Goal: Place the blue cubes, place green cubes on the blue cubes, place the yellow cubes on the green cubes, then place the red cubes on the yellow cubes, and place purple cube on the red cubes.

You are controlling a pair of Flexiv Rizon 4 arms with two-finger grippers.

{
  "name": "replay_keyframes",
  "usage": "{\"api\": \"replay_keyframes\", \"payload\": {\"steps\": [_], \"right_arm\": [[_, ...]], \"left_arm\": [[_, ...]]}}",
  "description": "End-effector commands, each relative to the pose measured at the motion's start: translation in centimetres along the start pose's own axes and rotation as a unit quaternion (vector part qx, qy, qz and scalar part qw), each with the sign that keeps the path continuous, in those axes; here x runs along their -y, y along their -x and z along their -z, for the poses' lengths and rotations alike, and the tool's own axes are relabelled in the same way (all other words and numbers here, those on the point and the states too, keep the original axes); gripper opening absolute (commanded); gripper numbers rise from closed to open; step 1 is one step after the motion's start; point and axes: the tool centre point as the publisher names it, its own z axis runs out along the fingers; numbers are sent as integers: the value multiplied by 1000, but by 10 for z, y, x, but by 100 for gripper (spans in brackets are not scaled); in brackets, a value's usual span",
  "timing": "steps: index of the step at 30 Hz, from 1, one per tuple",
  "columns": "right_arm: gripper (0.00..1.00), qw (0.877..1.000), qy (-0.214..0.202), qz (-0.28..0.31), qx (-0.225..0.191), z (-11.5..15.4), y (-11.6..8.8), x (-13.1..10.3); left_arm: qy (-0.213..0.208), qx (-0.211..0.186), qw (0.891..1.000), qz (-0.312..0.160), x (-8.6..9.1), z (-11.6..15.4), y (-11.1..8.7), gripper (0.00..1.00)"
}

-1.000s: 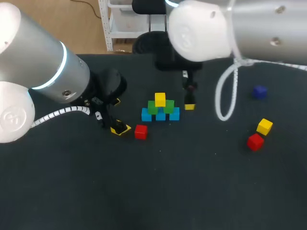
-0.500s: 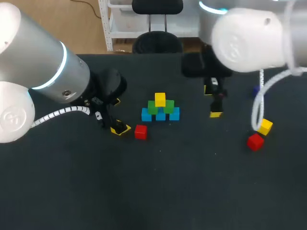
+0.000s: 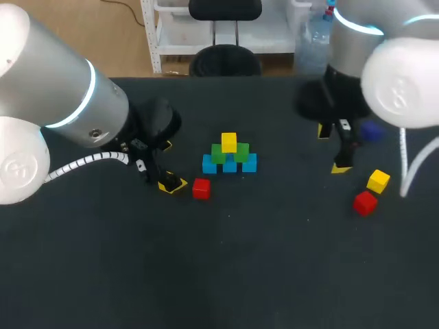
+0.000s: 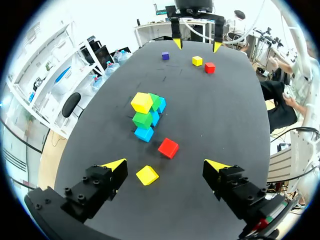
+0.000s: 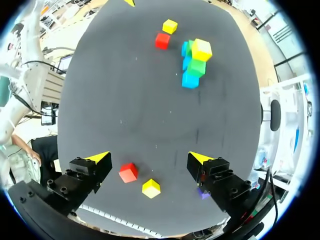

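A small pyramid stands mid-table: blue cubes (image 3: 230, 164) at the base, green cubes (image 3: 230, 153) on them, one yellow cube (image 3: 229, 142) on top; the left wrist view shows it as a stack (image 4: 146, 114). My left gripper (image 3: 162, 175) (image 4: 166, 165) is open over a loose yellow cube (image 4: 147, 175), with a red cube (image 3: 201, 188) (image 4: 168, 147) just ahead. My right gripper (image 3: 333, 149) (image 5: 149, 157) is open above a red cube (image 3: 365, 203) (image 5: 128, 172) and a yellow cube (image 3: 378, 181) (image 5: 151, 188). A purple cube (image 3: 371, 131) (image 5: 202, 194) lies beside its finger.
The dark table (image 3: 274, 260) has bare room along its front half. In the right wrist view the pyramid (image 5: 195, 62) sits far ahead, with the other red cube (image 5: 161, 40) and yellow cube (image 5: 170, 26) beyond it.
My right arm has swung rightwards, from beside the pyramid to the cubes at the table's right. The left arm and all cubes stayed put.
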Motion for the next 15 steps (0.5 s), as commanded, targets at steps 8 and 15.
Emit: {"api": "replay_keyframes", "payload": {"steps": [8,15], "right_arm": [[100,999,-25,1,30,-14,-33,10],[100,999,-27,-20,35,-14,-55,18]], "left_arm": [[0,-2,1000,0,-1,0,1,100],[0,-2,1000,0,-1,0,1,100]]}}
